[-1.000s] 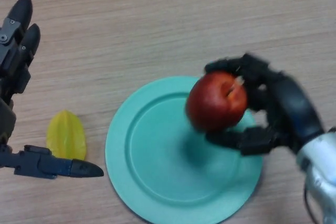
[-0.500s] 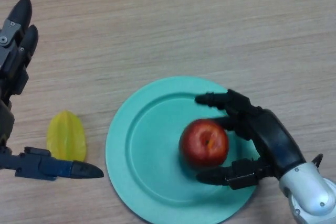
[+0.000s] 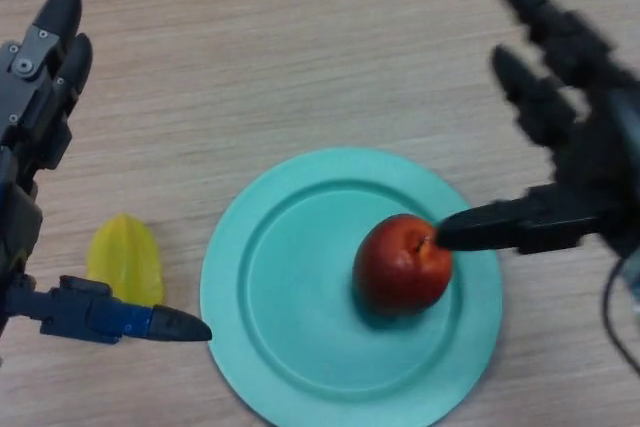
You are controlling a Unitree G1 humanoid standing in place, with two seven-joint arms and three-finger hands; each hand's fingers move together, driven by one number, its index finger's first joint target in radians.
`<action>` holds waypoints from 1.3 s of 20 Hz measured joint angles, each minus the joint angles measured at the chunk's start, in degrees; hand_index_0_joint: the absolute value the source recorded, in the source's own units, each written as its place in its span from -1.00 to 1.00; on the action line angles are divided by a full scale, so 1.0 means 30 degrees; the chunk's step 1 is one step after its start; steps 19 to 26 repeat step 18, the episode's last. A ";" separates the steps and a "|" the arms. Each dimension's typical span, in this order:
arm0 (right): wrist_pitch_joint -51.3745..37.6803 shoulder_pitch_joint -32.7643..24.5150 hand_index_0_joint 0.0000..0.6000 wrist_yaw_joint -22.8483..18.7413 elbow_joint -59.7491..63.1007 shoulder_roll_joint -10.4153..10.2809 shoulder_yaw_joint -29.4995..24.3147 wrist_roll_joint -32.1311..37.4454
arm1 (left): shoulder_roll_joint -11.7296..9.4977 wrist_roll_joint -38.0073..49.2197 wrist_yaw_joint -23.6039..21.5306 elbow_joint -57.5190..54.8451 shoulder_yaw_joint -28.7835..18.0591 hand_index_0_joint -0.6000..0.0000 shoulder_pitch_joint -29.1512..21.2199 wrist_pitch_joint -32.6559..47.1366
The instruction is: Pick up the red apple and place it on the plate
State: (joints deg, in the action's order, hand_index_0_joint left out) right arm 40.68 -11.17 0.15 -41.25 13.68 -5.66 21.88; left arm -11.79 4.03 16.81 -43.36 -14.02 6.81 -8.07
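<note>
The red apple (image 3: pixel 402 264) rests on the teal plate (image 3: pixel 290 287), right of the plate's centre. My right hand (image 3: pixel 580 162) hovers open above and to the right of the apple, fingers spread toward the far side and thumb tip over the apple's right edge; it holds nothing. My left hand (image 3: pixel 35 137) is open at the left edge, fingers straight, its thumb reaching toward the plate's left rim.
A yellow starfruit-like piece (image 3: pixel 126 260) lies on the wooden table (image 3: pixel 300 47) between my left hand and the plate.
My right hand set the apple down on the plate, let go of it, then lifted up and back to the right with fingers spread. The left hand shifted slightly.
</note>
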 measured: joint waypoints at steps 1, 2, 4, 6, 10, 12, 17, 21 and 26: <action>-0.0162 0.0554 -1.00 0.0218 -0.0509 0.0490 -0.0733 0.0249 | -0.0090 0.0042 0.0126 0.0139 0.0007 1.00 -0.0118 0.0000; -0.0551 0.1265 -1.00 0.0513 -0.0658 0.0746 -0.1078 0.0251 | -0.0135 0.0041 0.0126 0.0211 -0.0060 1.00 -0.0151 0.0000; -0.0911 0.3016 -1.00 0.1758 -0.0708 0.0778 -0.1969 0.0081 | -0.0159 0.0083 0.0131 0.0334 -0.0493 1.00 -0.0246 -0.0001; -0.1569 0.3945 -1.00 0.2627 -0.0767 0.0653 -0.2797 -0.0086 | -0.0163 0.0087 0.0132 0.0363 -0.0520 1.00 -0.0217 -0.0001; -0.2860 0.4385 -1.00 0.3155 -0.0920 0.0496 -0.2917 -0.0539 | -0.0141 0.0037 0.0205 0.0330 0.0226 1.00 0.0080 -0.0001; -0.2859 0.4386 -1.00 0.3295 -0.0944 0.0500 -0.3049 -0.0540 | -0.0080 0.0033 0.0396 0.0314 0.0233 1.00 0.0192 -0.0001; -0.2859 0.4303 -1.00 0.3694 -0.1121 0.0510 -0.3352 -0.0915 | 0.0023 0.0024 0.0396 0.0316 0.0235 1.00 0.0311 -0.0001; -0.2858 0.4250 -1.00 0.3806 -0.1124 0.0510 -0.3352 -0.0915 | 0.0022 0.0020 0.0396 0.0325 0.0234 1.00 0.0200 -0.0001; -0.2858 0.4250 -1.00 0.3806 -0.1124 0.0510 -0.3352 -0.0915 | 0.0022 0.0020 0.0396 0.0325 0.0234 1.00 0.0200 -0.0001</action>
